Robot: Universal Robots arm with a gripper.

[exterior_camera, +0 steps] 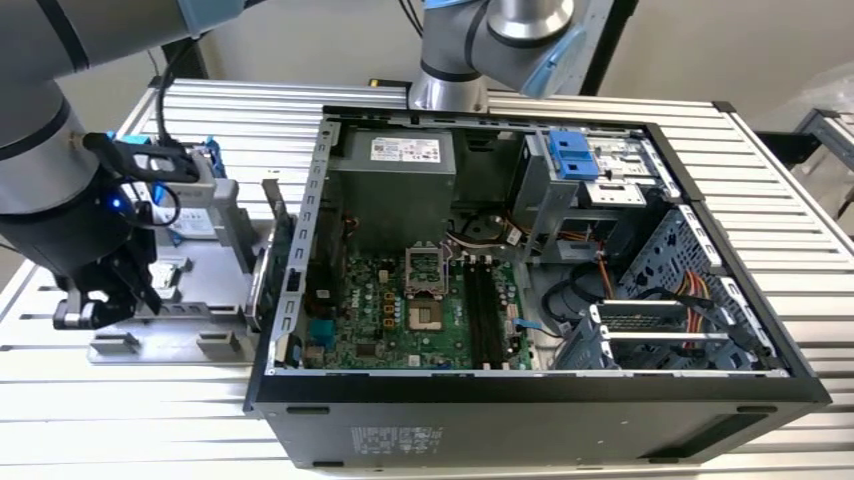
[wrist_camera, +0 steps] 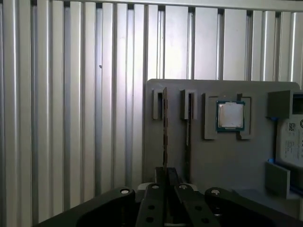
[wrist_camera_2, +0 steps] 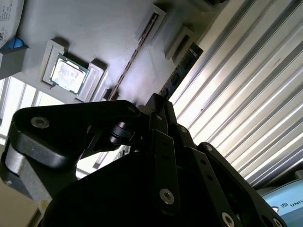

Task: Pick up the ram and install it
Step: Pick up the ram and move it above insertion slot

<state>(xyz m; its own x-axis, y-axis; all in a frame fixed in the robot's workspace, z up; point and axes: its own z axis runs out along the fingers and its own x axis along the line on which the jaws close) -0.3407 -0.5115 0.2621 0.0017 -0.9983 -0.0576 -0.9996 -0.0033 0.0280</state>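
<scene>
Within the pincer (wrist_camera: pixel 165 172), ram (wrist_camera: pixel 164 127) end hidden

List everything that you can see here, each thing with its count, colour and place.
table: one, silver, slatted, under everything.
computer case: one, black, open, on the table.
tray: one, grey, on the table, at the exterior view's left of the case.
ram sticks: two, dark, one held in the gripper, one standing on edge in a tray slot.
processor: one, silver, in a tray recess beside the sticks.
hard drive: one, silver with blue tabs, on the tray.
arm: one, grey and black, over the tray.
</scene>
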